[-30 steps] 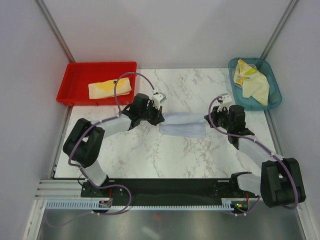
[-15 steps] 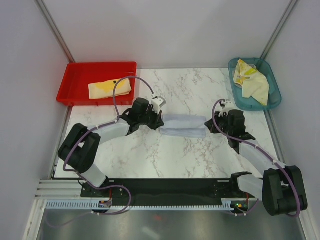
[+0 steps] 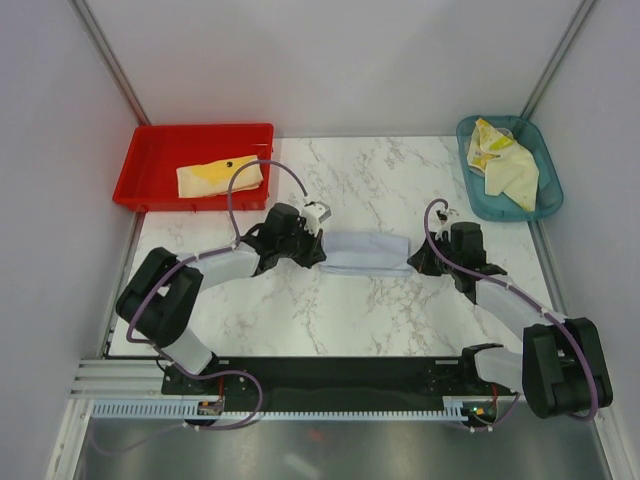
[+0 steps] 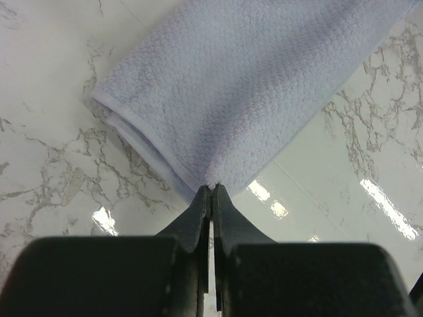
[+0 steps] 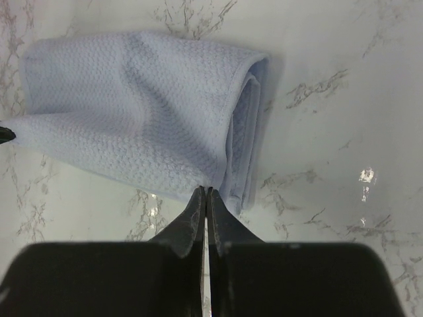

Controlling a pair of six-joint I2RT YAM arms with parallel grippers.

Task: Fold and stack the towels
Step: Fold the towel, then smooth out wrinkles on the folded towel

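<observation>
A pale lavender-blue towel (image 3: 366, 250) lies folded on the marble table between the two arms. My left gripper (image 3: 318, 256) is shut on its left near corner (image 4: 213, 178). My right gripper (image 3: 415, 262) is shut on its right near corner (image 5: 210, 181). In the right wrist view the towel (image 5: 145, 112) shows stacked layers at its right fold. A folded cream-yellow towel (image 3: 220, 176) rests in the red tray (image 3: 150, 160). More crumpled yellow towels (image 3: 505, 162) fill the teal basket (image 3: 545, 195).
The marble table (image 3: 330, 320) is bounded by white walls at left, right and back. The red tray stands at the back left and the teal basket at the back right. The arm bases sit on a black rail (image 3: 330, 385) at the near edge.
Both grippers have carried the towel's near edge forward and down, so the folded towel now lies flatter and more squarely between them. Both stay shut.
</observation>
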